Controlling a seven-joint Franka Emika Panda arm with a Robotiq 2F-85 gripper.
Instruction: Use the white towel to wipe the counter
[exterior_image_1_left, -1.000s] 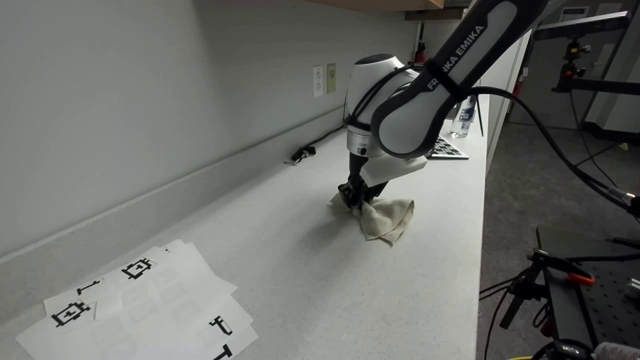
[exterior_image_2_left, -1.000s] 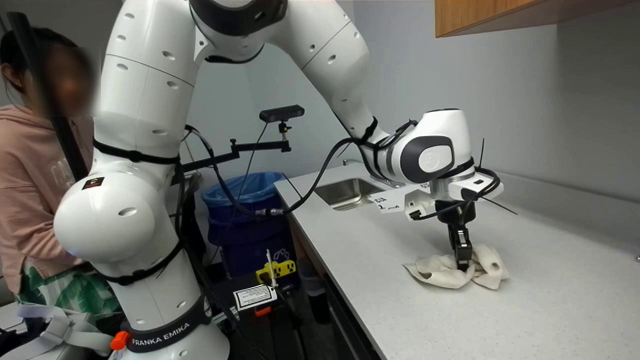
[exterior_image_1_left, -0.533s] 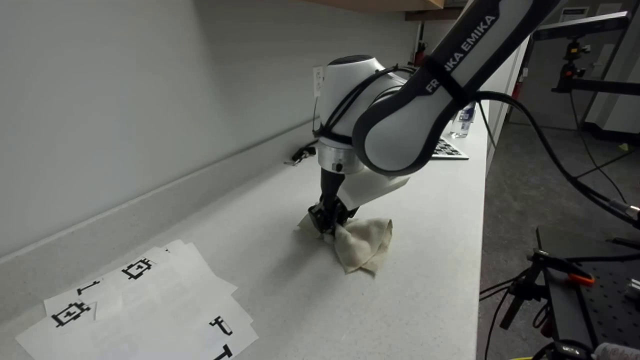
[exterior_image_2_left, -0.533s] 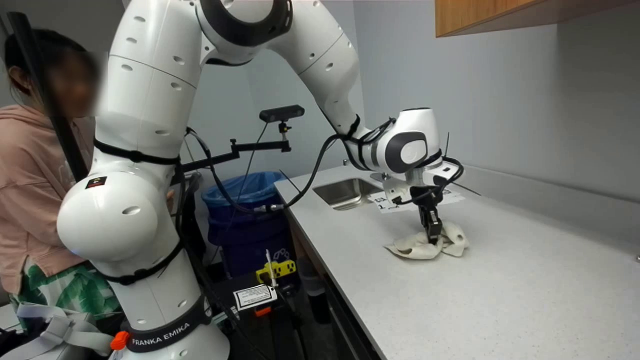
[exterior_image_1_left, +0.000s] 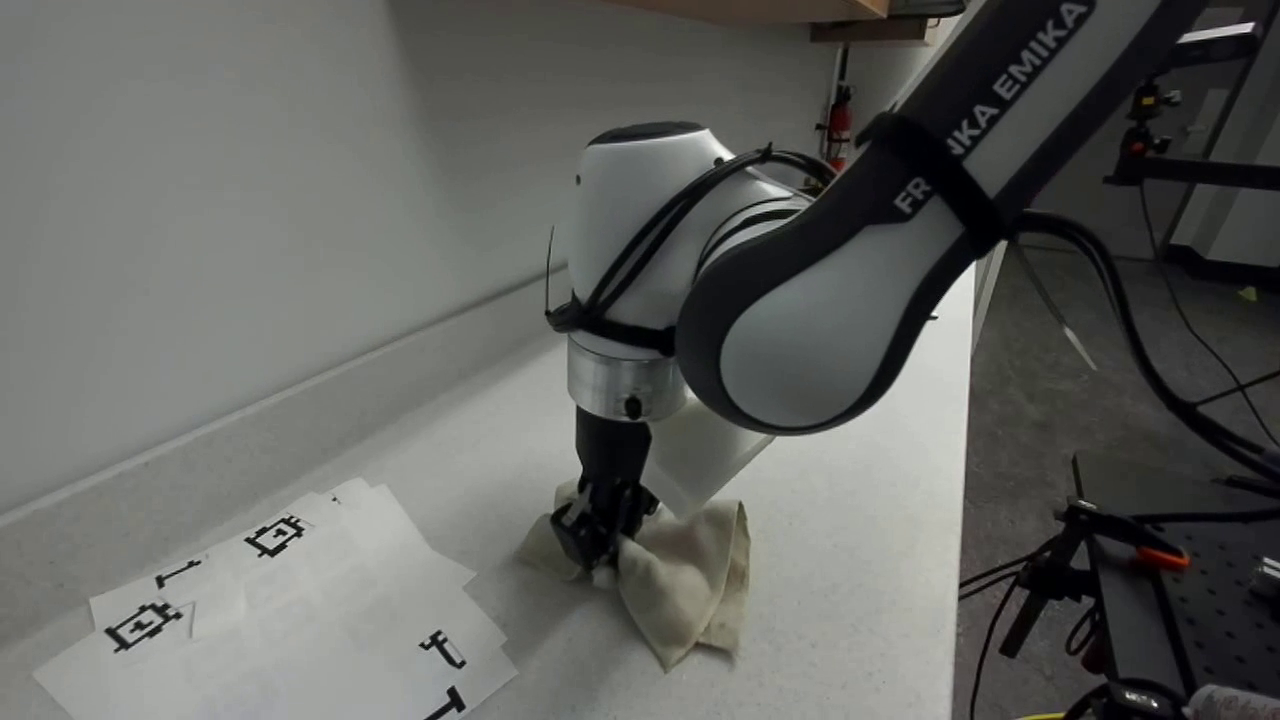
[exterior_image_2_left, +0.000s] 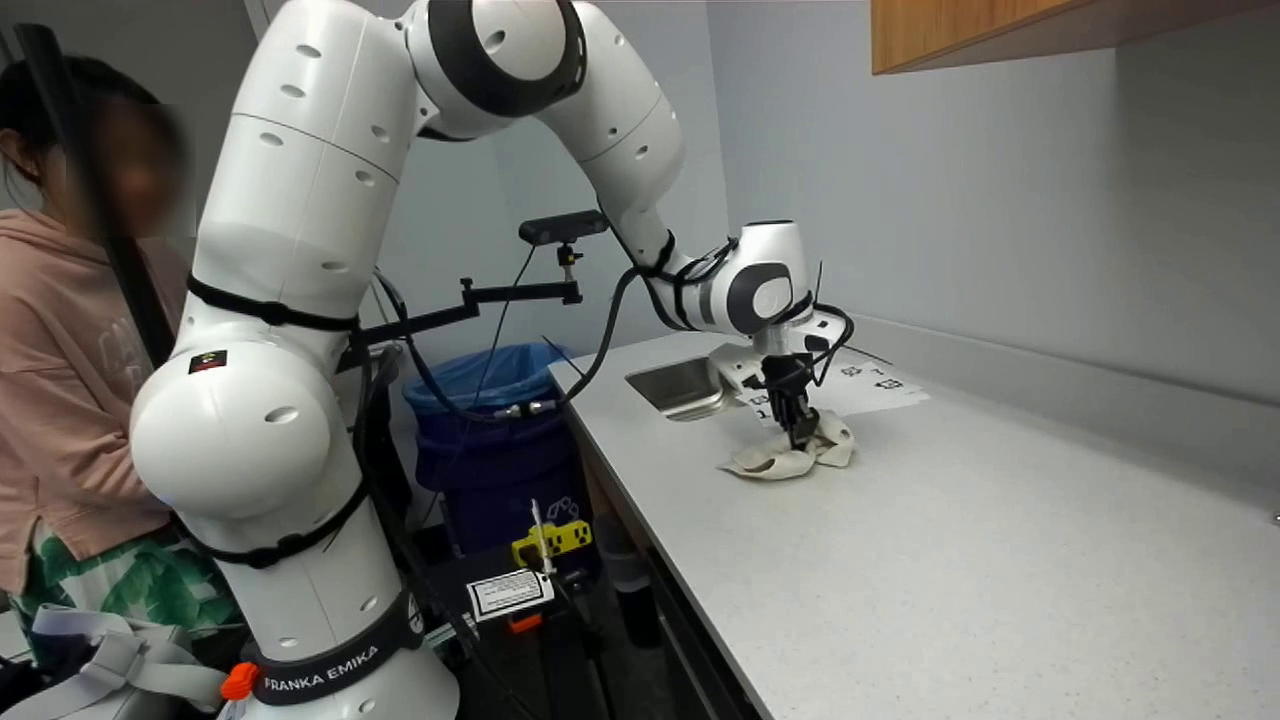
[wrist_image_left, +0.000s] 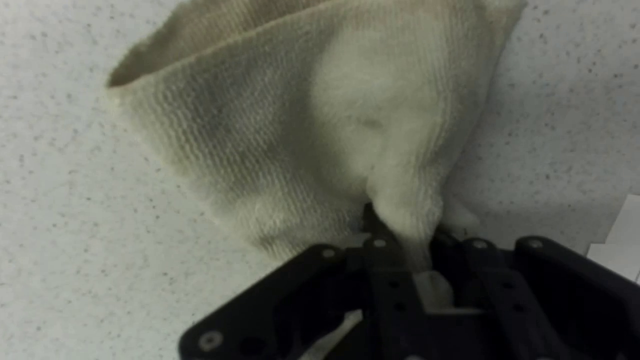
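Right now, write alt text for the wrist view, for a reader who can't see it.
A black gripper clamps a pinched-up fold of an off-white towel, the rest spreading toward the top of the picture over a pale, speckled counter. White paper shows at the right edge, below the middle.

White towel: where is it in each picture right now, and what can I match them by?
In an exterior view, the white towel is in the lower middle.
In an exterior view, the white towel is right of centre.
In the wrist view, the white towel fills the upper middle.
Shared landmark: the fingers, gripping it in all three.
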